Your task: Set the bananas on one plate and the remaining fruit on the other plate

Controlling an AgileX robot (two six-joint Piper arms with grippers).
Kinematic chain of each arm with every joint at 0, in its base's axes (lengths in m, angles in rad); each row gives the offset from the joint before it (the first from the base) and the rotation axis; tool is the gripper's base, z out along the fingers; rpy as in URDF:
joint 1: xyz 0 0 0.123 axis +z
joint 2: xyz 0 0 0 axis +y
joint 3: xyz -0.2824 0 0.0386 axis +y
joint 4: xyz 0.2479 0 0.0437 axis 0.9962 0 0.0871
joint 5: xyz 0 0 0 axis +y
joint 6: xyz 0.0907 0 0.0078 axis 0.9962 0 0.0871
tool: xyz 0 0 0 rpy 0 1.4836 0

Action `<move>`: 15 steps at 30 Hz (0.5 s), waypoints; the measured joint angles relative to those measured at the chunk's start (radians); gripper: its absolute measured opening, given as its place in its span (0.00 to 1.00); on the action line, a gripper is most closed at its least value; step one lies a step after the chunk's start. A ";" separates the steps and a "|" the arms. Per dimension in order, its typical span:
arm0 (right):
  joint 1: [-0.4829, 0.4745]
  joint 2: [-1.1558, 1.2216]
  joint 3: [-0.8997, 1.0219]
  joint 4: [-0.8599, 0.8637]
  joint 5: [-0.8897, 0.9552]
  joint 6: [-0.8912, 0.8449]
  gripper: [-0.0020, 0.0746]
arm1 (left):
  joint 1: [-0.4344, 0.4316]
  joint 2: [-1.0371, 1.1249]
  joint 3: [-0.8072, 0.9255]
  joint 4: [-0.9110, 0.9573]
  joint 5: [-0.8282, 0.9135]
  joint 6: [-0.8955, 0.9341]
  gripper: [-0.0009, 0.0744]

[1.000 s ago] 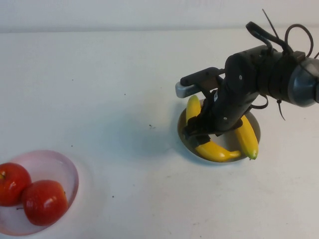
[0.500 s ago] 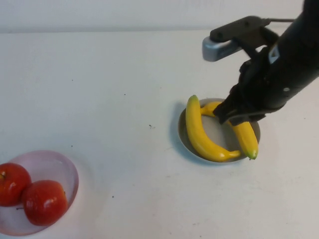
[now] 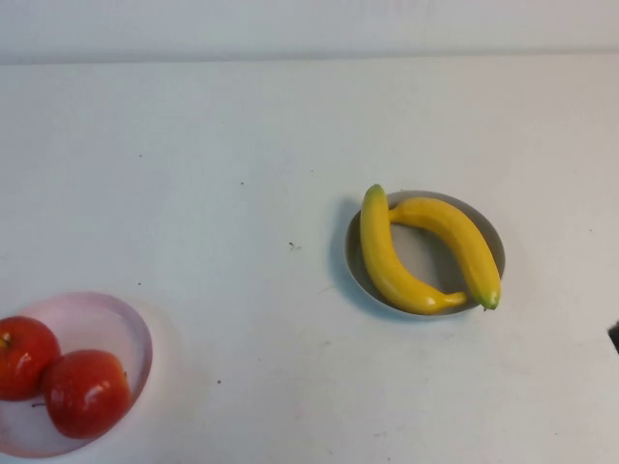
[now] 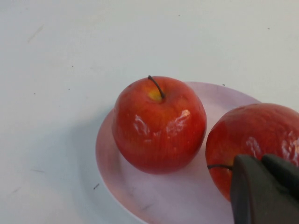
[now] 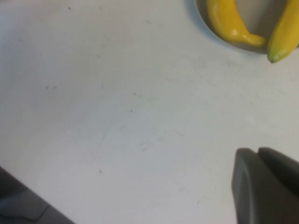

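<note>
Two yellow bananas [image 3: 382, 256] [image 3: 455, 237] lie curved side by side on the grey-blue plate [image 3: 488, 227], right of centre. Two red apples [image 3: 21, 356] [image 3: 85, 391] sit on the pink plate [image 3: 121, 319] at the near left. Neither arm shows in the high view. In the left wrist view my left gripper [image 4: 260, 158] is shut and empty, just over the nearer apple [image 4: 254, 130], with the stemmed apple [image 4: 159, 123] beside it. My right gripper [image 5: 258, 150] is shut and empty over bare table, apart from the bananas [image 5: 229, 23].
White tabletop lies between the two plates. A dark sliver [image 3: 614, 335] shows at the right edge of the high view. A dark edge [image 5: 18, 200] crosses one corner of the right wrist view.
My right arm has pulled away from over the grey-blue plate and out of the high view, and its jaws have shut on nothing. Both bananas stay on the plate.
</note>
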 joint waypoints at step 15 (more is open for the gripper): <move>-0.072 -0.205 0.517 -0.125 -0.577 0.144 0.01 | 0.000 0.000 0.000 0.000 0.000 0.000 0.02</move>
